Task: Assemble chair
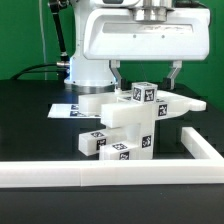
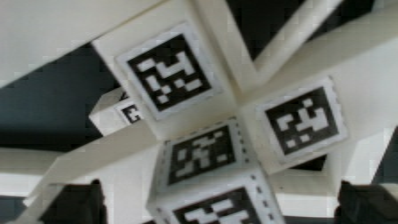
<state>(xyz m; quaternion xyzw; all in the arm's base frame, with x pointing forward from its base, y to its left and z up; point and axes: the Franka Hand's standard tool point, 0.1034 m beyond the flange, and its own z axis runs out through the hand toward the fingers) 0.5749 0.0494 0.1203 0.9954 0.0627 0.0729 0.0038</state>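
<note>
Plastic, white and matte, makes up the chair: flat slabs, square bars and small cubes with sharp edges, stacked into 1 blocky stepped structure. Black-and-white square tags sit on many of its faces. It stands upright near the middle of the black tabletop, with a long slab lying across its upper part and a tagged cube on top.

Above it hangs the hand, a large smooth white housing with 2 dark fingers. The fingers are spread wide, 1 on each side of the top cube, and grip nothing; I cannot tell whether they touch the slab.

A long white L-shaped rail runs along the near edge of the tabletop and turns back on the exterior view's right, close to the chair but apart from it. The marker board lies flat behind the chair, on the exterior view's left.

The wrist view is filled by the chair, seen close and blurred, with several tags on angled white faces and dark tabletop in the gaps.
</note>
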